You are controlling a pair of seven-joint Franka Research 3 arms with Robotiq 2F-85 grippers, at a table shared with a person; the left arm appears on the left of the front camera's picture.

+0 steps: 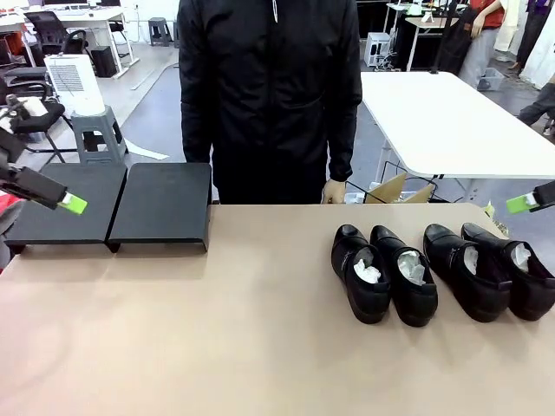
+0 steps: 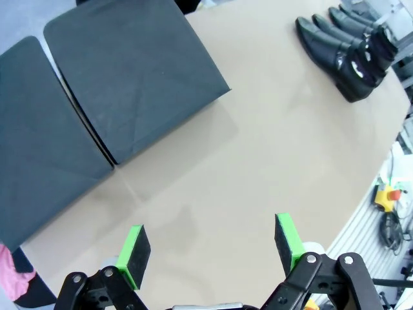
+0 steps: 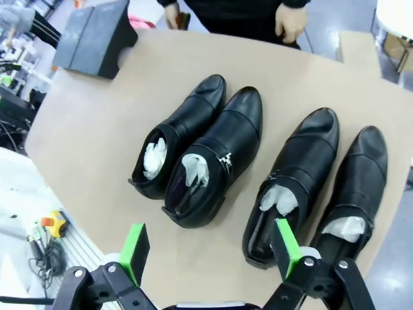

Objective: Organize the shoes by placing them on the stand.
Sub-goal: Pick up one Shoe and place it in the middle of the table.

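Several glossy black shoes stuffed with white paper stand in a row on the right half of the tan table, as two pairs: one pair (image 1: 381, 270) (image 3: 200, 148) nearer the middle, the other (image 1: 490, 267) (image 3: 316, 187) toward the right edge. The stand (image 1: 113, 208) (image 2: 97, 103) is a low black platform in two sections at the far left. My left gripper (image 1: 74, 204) (image 2: 210, 248) hovers open over bare tabletop on the near side of the stand, holding nothing. My right gripper (image 1: 523, 204) (image 3: 210, 248) hangs open above the right pair, holding nothing.
A person in a black jacket (image 1: 269, 95) stands at the far side of the table, hands (image 3: 290, 19) near its edge. A white table (image 1: 451, 121) and a cardboard box (image 1: 399, 189) lie behind on the right. Bare tabletop (image 1: 217, 329) spans the space between stand and shoes.
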